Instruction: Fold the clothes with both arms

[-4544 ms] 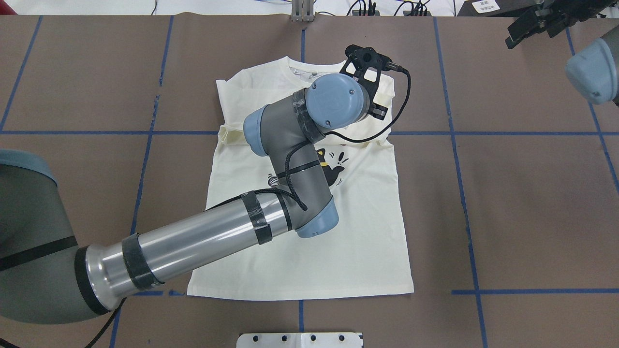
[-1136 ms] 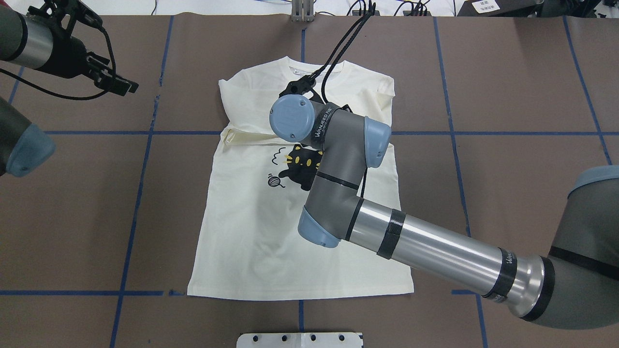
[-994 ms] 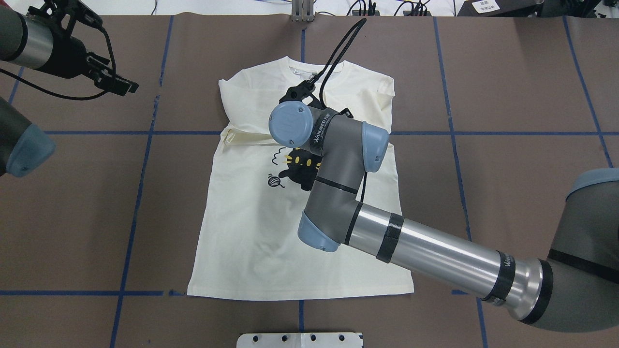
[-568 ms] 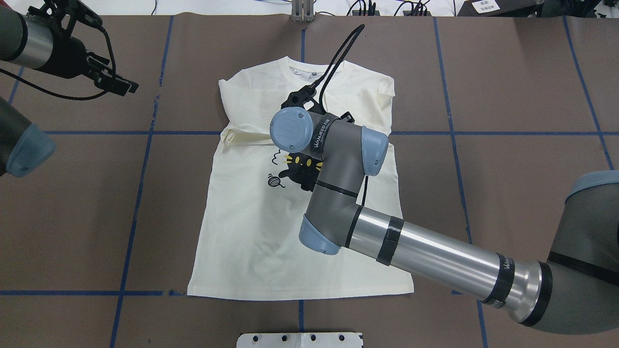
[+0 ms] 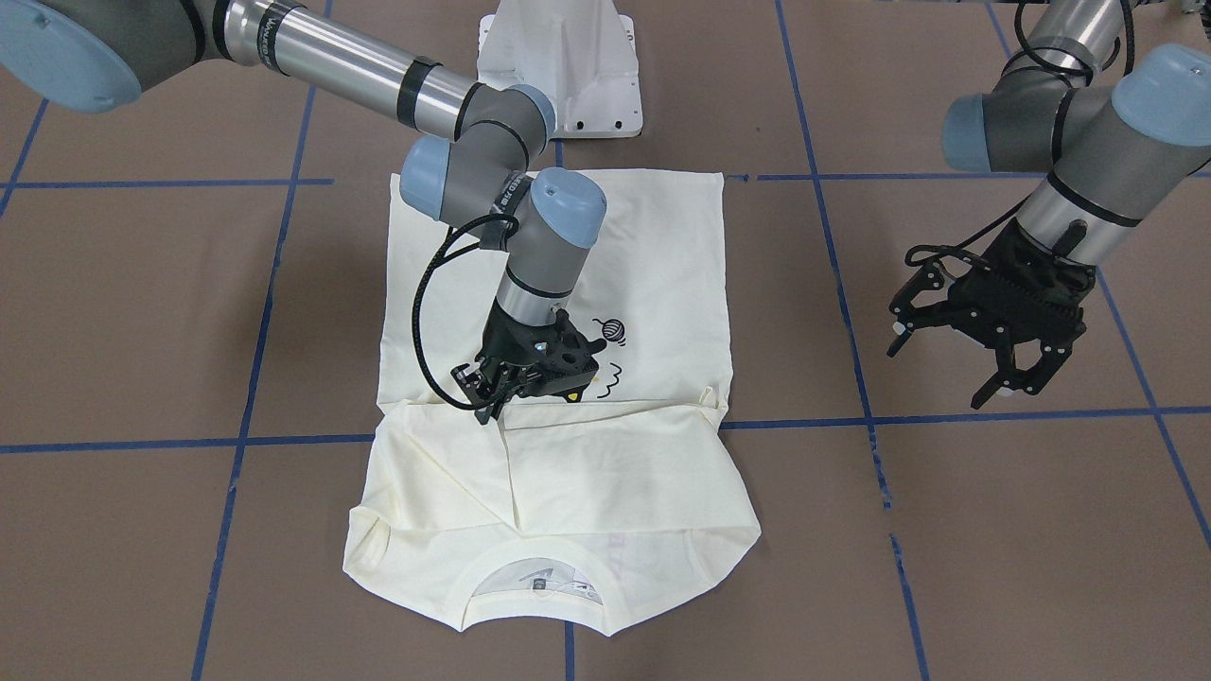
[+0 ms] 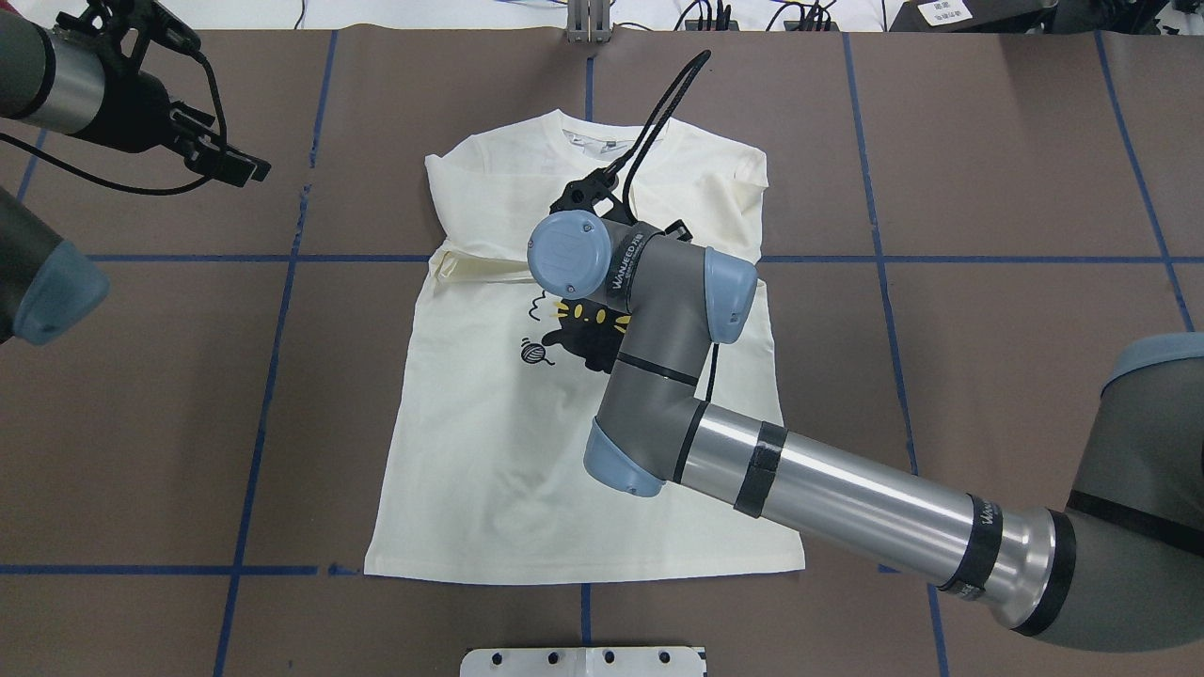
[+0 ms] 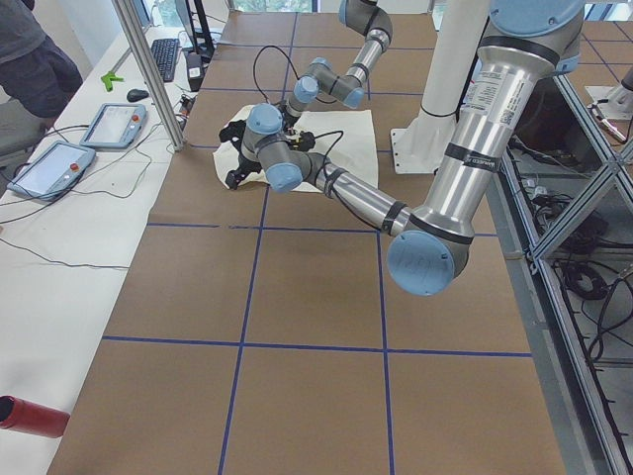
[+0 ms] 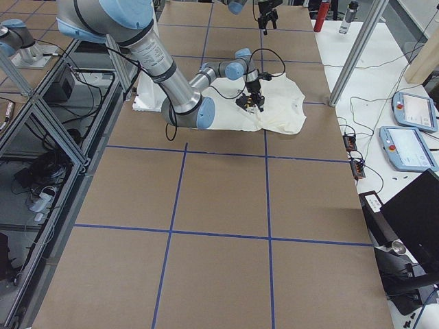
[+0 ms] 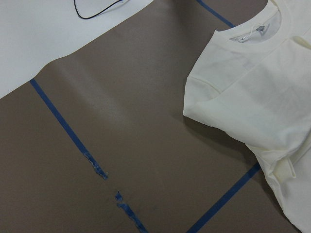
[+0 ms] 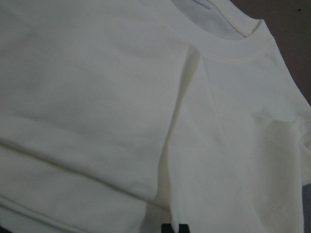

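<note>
The shirt (image 6: 489, 451) under me is soft, matt cream cloth; its cat print (image 6: 578, 334) looks flat and smooth. The worktop (image 6: 1016, 169) wears matt brown paper, crossed by scuffed blue tape (image 6: 274, 357). My right forearm (image 6: 847, 508) is glossy polished metal, its joint cap (image 6: 564, 254) smooth blue plastic, my left end effector (image 6: 240, 169) matt black.

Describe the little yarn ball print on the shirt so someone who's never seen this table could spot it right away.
Find the cream shirt spread on the brown table. On its chest is a black cat print, partly hidden under the right arm. The yarn ball is the small striped circle beside the cat, toward the robot's left, far smaller than the cat.
</note>
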Controlling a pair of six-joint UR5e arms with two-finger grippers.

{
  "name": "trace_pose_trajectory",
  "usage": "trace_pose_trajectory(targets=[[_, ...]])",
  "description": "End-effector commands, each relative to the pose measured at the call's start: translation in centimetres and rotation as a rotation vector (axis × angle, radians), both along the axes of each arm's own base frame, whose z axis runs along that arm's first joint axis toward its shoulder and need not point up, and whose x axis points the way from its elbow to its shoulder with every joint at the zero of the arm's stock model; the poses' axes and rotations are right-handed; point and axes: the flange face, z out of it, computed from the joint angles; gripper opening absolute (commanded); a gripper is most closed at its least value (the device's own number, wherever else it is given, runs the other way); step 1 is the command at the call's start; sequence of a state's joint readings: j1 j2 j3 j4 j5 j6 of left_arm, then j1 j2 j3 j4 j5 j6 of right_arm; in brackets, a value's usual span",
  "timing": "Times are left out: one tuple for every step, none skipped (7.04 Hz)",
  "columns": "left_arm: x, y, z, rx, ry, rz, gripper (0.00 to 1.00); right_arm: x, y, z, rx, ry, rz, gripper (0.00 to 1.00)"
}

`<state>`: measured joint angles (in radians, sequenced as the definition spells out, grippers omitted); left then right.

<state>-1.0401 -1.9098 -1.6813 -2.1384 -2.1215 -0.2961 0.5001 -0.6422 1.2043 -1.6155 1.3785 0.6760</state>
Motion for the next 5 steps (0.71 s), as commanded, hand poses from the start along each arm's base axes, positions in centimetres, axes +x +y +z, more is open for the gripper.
trace_pose_trajectory(targets=[[0.1, 0.0, -0.1, 0.001, 0.001, 0.002, 1.0, 0.6, -0.4, -0.7, 0.003, -0.013, 0.013, 0.0], [0.1, 0.0, -0.2, -0.001, 0.003, 0.0, 1.0, 2.3, -2.3, -0.6, 0.008, -0.009, 0.031, 0.0], [0.1, 0.0, -0.2, -0.001, 0.003, 0.0, 1.0, 4.7, -4.7, -0.2, 0.019, 0.014, 0.026, 0.0], [0.1, 0.0, -0.4, 0.003, 0.006, 0.0, 1.0, 6.7, -6.4, 1.4, 0.029, 0.044, 0.008, 0.0], [0.1, 0.0, -0.3, 0.0, 0.004, 0.0, 1.0, 8.1, -7.4, 2.6, 0.029, 0.067, 0.005, 0.0]])
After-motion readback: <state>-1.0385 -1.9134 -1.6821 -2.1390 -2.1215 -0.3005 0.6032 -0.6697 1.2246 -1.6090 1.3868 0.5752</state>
